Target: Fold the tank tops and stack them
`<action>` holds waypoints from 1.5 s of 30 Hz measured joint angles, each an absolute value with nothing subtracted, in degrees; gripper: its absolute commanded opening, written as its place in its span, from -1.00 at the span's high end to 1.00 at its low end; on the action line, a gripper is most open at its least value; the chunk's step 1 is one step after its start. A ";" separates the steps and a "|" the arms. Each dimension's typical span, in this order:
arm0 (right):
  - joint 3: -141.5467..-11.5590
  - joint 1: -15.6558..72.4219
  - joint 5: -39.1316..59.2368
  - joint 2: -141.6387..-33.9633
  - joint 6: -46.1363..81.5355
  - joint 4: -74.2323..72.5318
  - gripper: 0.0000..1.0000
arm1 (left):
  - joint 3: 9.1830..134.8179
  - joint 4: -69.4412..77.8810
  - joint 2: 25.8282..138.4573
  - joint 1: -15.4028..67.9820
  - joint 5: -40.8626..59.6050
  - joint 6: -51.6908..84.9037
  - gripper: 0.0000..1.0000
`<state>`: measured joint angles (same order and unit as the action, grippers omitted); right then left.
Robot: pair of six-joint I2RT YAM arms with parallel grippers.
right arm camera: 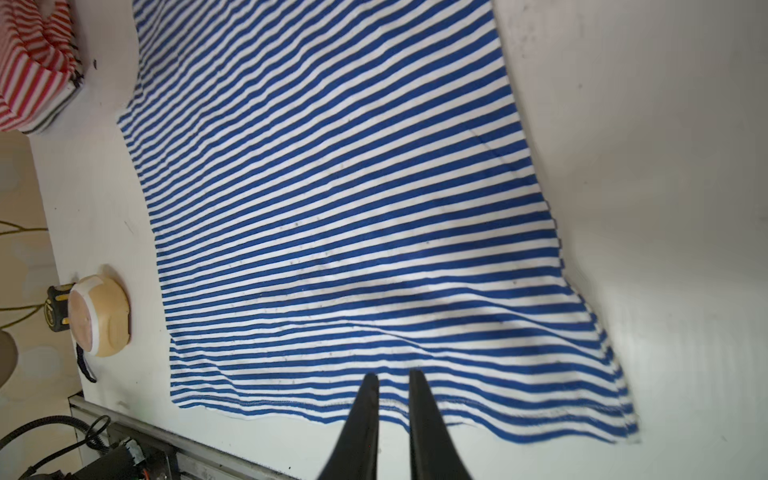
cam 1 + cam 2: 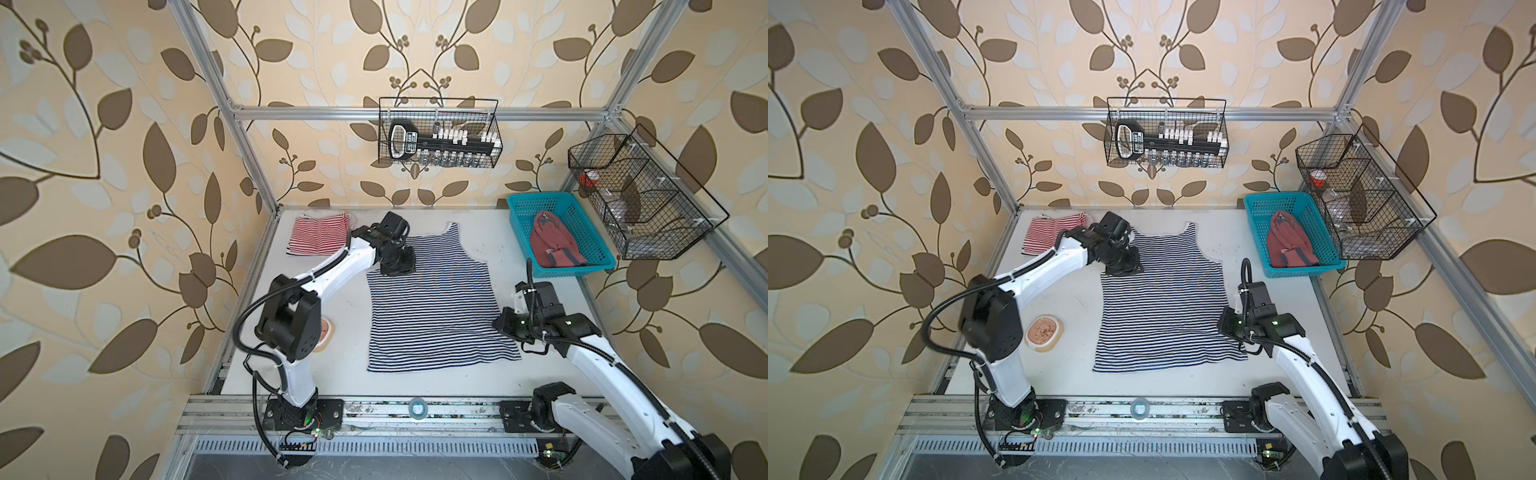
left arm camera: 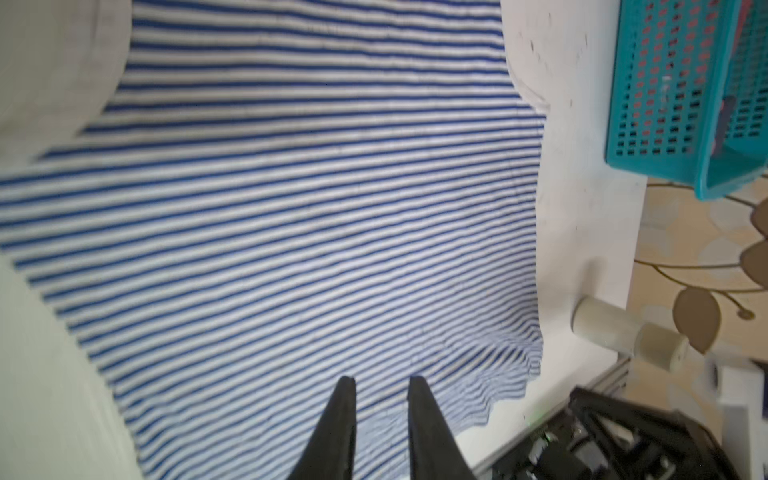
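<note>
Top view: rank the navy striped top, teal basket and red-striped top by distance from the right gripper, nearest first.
From the right gripper:
1. Navy striped top: right beside the gripper, at the top's right edge.
2. Teal basket: beyond the gripper, far right of the table.
3. Red-striped top: far left corner.

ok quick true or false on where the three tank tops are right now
1. The navy-and-white striped cloth tank top lies spread on the white table: true.
2. The dusty red cloth top sits in the teal plastic basket: true.
3. The red-and-white striped cloth top is stacked on the navy one: false; it lies folded at the table's far left corner.
4. The round beige object rests on the navy top: false; it sits beside it, apart.
</note>
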<state>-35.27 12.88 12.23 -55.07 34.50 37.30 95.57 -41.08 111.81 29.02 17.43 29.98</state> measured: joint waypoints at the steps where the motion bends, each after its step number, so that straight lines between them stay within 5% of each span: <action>1: -35.27 13.15 12.40 -57.12 34.63 35.38 0.60 | 98.15 -41.47 115.15 28.34 17.50 29.45 0.66; 7: -35.48 13.34 14.17 -68.60 34.50 27.22 0.56 | 105.19 -43.22 128.38 24.91 17.76 27.92 0.65; 16: -41.50 13.45 16.27 -84.90 32.82 22.81 0.67 | 104.40 -41.10 131.15 22.39 18.22 29.34 0.69; 45: -94.41 10.70 11.53 -124.81 15.97 50.57 1.00 | 62.22 -13.98 107.39 17.89 24.05 50.92 0.71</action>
<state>-94.41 10.70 11.53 -124.81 15.97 50.57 62.22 -13.98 107.39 17.89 24.05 50.92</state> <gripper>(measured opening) 0.049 0.144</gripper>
